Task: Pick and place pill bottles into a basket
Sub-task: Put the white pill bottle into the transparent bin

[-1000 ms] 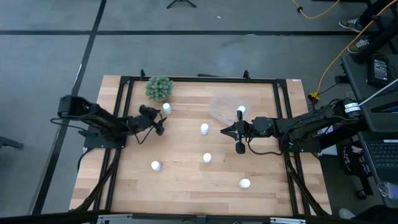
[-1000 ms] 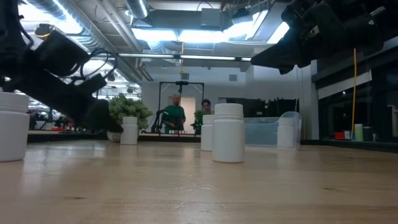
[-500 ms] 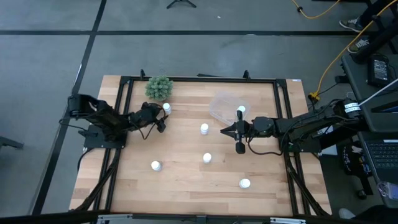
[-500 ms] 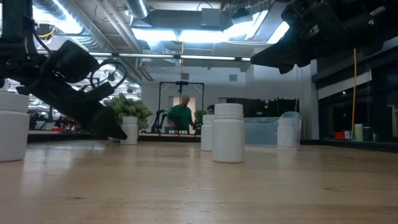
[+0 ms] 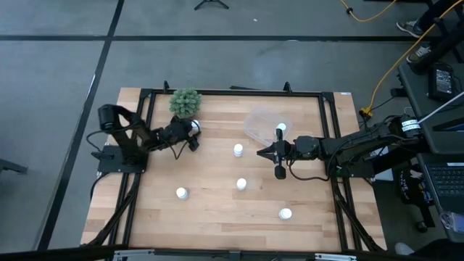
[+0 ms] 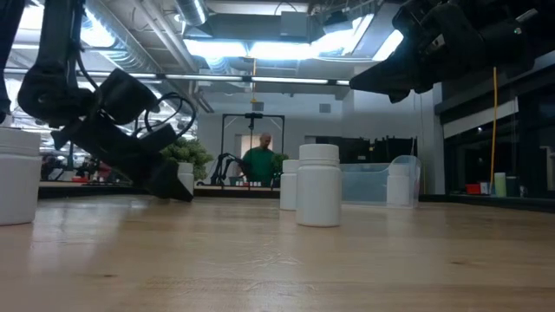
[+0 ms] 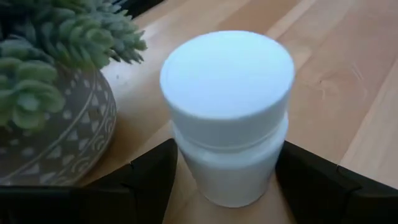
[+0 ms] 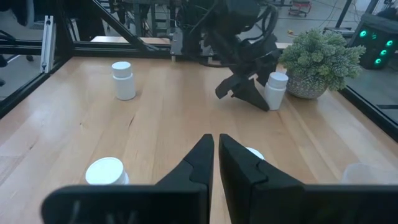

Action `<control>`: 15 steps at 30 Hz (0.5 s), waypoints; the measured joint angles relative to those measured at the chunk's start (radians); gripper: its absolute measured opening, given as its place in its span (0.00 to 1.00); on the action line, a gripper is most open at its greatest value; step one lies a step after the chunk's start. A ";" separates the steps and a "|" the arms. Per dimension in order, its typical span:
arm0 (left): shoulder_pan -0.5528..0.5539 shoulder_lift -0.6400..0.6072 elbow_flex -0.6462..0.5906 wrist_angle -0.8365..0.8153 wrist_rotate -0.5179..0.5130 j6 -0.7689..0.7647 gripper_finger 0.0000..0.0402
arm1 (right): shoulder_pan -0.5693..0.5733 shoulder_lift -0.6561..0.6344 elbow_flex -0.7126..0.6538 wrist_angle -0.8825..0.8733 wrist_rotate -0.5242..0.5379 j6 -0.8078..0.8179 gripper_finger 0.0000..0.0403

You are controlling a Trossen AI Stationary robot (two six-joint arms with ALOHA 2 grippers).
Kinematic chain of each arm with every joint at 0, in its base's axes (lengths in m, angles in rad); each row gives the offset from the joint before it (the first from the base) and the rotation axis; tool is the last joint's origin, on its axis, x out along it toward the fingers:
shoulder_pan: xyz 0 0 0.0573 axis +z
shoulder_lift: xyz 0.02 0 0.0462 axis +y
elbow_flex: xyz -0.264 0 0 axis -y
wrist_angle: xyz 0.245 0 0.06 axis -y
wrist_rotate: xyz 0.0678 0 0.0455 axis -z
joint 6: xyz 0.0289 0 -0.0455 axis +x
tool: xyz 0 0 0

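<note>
Six white pill bottles show in the high view. One [image 5: 194,125] stands beside the green plant [image 5: 185,101]. Others stand at mid-table [image 5: 238,150] [image 5: 241,184], front left [image 5: 181,193] and front right [image 5: 285,214]. One [image 5: 280,128] stands in the clear basket [image 5: 259,125]. My left gripper [image 5: 191,133] is open, low at the table, with the bottle by the plant [image 7: 227,74] between its fingers. My right gripper [image 5: 261,152] is shut and empty, above the table right of centre. My left gripper has a finger [image 7: 155,174] on each side of the bottle's body [image 7: 224,168], below the cap, coming slanting down from the table's left and near side. I cannot tell whether the fingers touch it. The bottle stands upright on the table.
The potted plant [image 7: 43,81] stands close beside the bottle at the far edge. A black frame [image 5: 145,145] runs along the table's sides. In the low view a bottle [image 6: 319,185] stands in front of the basket [image 6: 373,182], and a person stands in the room beyond.
My left gripper has gone toward the table's far edge and a little right, to the bottle beside the plant, and has sunk lower; its fingers now stand on either side of that bottle. The bottles have not moved.
</note>
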 joint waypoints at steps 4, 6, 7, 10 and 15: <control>0.006 0.012 0.000 0.024 0.065 -0.002 0.64 | 0.000 0.000 0.000 0.000 0.000 0.000 0.07; 0.005 0.012 0.000 0.025 0.076 -0.002 0.63 | 0.000 0.000 0.000 0.000 0.000 -0.001 0.07; 0.005 0.012 0.000 0.026 0.079 -0.002 0.62 | 0.000 0.000 0.000 0.000 0.000 -0.001 0.07; 0.005 0.012 0.000 0.025 0.096 -0.003 0.57 | 0.000 0.000 0.000 0.000 0.000 -0.001 0.07; 0.004 0.012 0.000 0.027 0.130 -0.003 0.48 | 0.000 0.000 0.000 0.000 0.000 -0.001 0.07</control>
